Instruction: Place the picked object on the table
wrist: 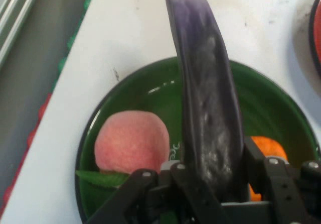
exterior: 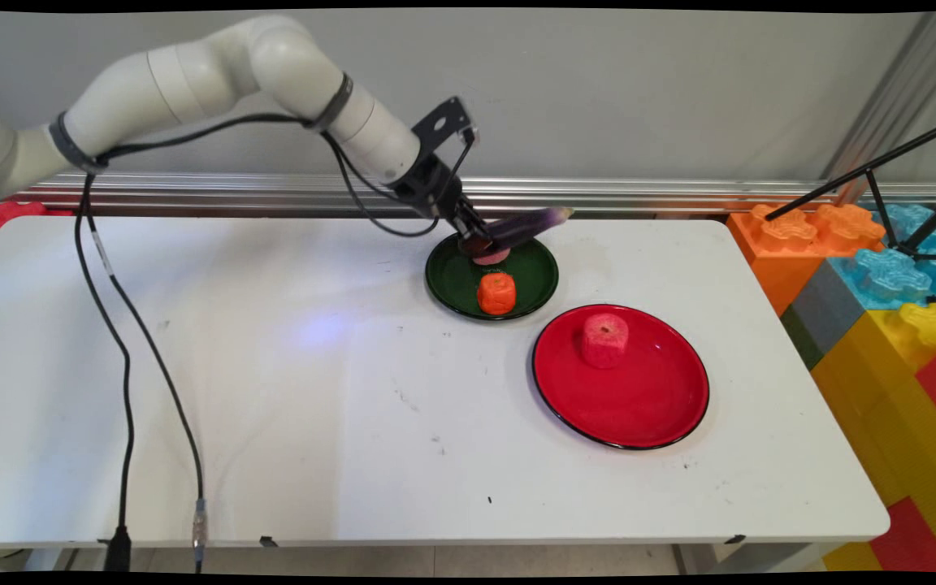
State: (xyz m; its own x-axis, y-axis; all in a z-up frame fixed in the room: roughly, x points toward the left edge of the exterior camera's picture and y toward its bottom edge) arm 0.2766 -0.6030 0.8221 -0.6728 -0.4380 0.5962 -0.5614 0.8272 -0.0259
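the white table (exterior: pixel 289 390) carries two plates set near each other on its right half, and off its right end stands a stack of big coloured building blocks (exterior: pixel 882 276) with a black tripod (exterior: pixel 907 187) over it. the white arm (exterior: pixel 216 73) reaches in from the upper left, black cables (exterior: pixel 123 357) hanging from it down to the table's near edge. the red plate (exterior: pixel 639 406), the larger one and nearer the camera, has a single reddish apple-like piece (exterior: pixel 604 340) standing on its far part. the dark green plate (exterior: pixel 456 284) lies just behind and to the left of it, and on it sit an orange fruit piece (exterior: pixel 496 293) toward the near rim and a pink peach (wrist: pixel 131 141) with a green leaf (wrist: pixel 100 179) toward the far side. the gripper (exterior: pixel 474 237) hangs over the far part of the green plate, its two fingers closed around the thick end of a purple eggplant (exterior: pixel 529 226); the eggplant is off the plate, slanting up and away past the far rim toward the wall. the hand view shows it running straight out from between the fingers above the plate, with the peach on one side and the orange piece on the other. so the eggplant is gripped and in the air above the green plate, resting on nothing, while the three other pieces lie on their plates.
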